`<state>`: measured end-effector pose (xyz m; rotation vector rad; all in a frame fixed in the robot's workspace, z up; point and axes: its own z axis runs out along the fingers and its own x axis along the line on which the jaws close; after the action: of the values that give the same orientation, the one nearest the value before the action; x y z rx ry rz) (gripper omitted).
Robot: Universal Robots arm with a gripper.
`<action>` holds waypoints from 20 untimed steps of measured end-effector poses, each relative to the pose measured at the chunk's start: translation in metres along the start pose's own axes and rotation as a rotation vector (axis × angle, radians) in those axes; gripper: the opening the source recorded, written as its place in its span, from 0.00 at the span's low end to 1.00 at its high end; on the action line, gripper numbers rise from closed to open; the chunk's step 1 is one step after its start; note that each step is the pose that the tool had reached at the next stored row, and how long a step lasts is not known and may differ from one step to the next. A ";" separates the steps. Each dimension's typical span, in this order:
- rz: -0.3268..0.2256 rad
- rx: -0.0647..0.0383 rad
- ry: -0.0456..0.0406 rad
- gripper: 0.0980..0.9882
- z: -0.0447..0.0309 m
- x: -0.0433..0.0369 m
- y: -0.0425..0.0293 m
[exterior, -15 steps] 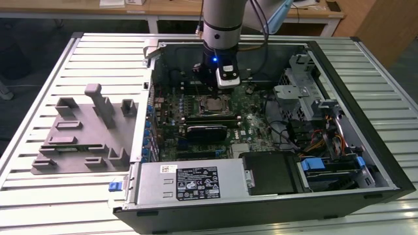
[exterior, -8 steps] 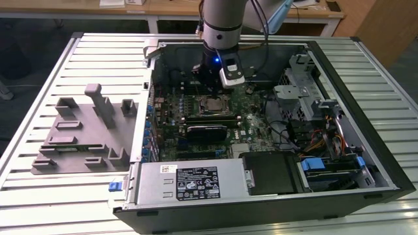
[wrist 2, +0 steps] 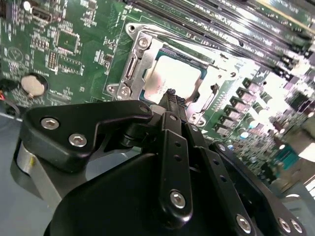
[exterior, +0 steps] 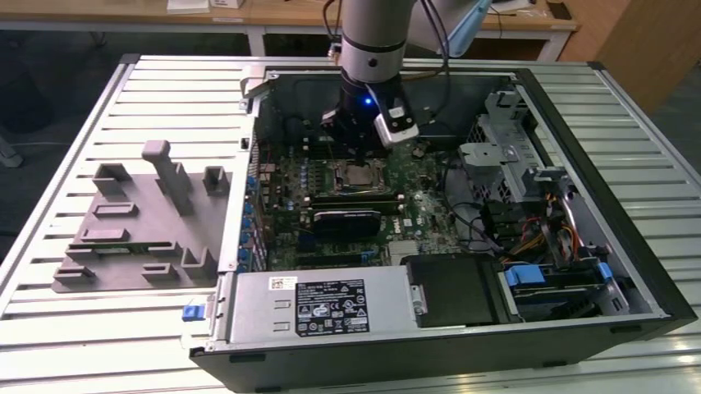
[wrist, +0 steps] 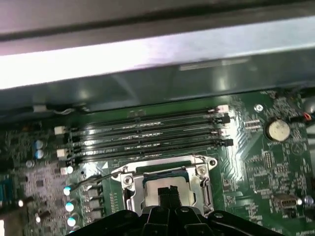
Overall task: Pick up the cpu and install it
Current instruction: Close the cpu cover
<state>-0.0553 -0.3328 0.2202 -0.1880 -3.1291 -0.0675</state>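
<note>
Hovering just above the steel socket frame [wrist 2: 140,49], black metal gripper [wrist 2: 172,96] clenched and empty. Seated flat inside that frame, the small square silver-grey cpu [wrist 2: 172,73].

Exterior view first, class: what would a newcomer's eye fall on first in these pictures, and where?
The open computer case lies on the slatted table, with the arm reaching down into it. Its gripper hangs over the cpu, whose silvery top sits in the motherboard socket. A grey fixture tray stands beside the case on the exterior view's left.
</note>
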 end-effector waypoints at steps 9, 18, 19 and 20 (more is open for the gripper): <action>-0.038 0.022 -0.0006 0.01 0.0003 -0.0001 -0.0013; -0.039 0.022 -0.0008 0.01 0.0004 0.0011 -0.0018; -0.039 0.022 -0.0008 0.01 0.0004 0.0017 -0.0020; -0.039 0.022 -0.0007 0.01 0.0004 0.0024 -0.0021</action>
<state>-0.0580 -0.3346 0.2197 -0.1272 -3.1329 -0.0330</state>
